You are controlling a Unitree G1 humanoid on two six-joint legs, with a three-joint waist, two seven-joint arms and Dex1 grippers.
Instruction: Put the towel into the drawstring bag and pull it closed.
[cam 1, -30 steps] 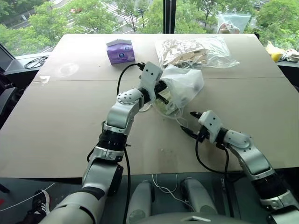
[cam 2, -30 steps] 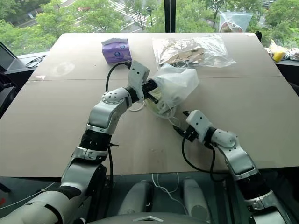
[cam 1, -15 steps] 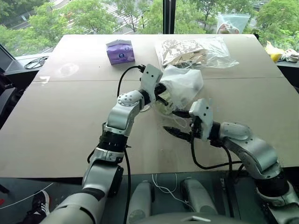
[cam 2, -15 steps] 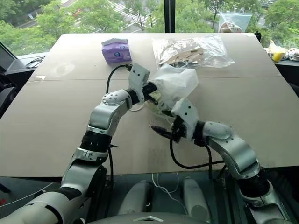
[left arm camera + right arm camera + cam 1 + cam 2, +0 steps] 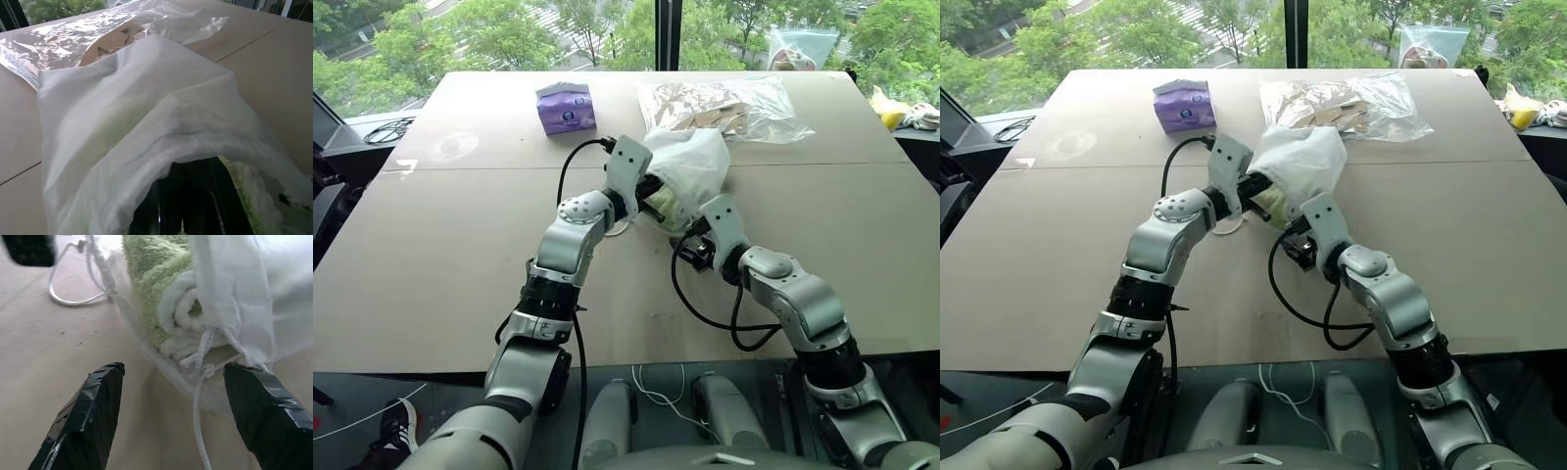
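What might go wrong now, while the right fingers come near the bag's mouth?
The towel bulges out of the drawstring bag mouth, so pulling may trap it or push it out. The open right gripper straddles a thin white cord and could miss it. The left gripper, shut on the bag, may tear the plastic.

Silver-grey jointed arms, black cables looping, black tape-wrapped claw fingers point(image 5: 88, 416).

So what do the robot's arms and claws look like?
Both arms are shiny silver and white with black joint rings. A black cable loops along each. The right claw has two chunky black fingers wrapped in tape. The left claw is black too.
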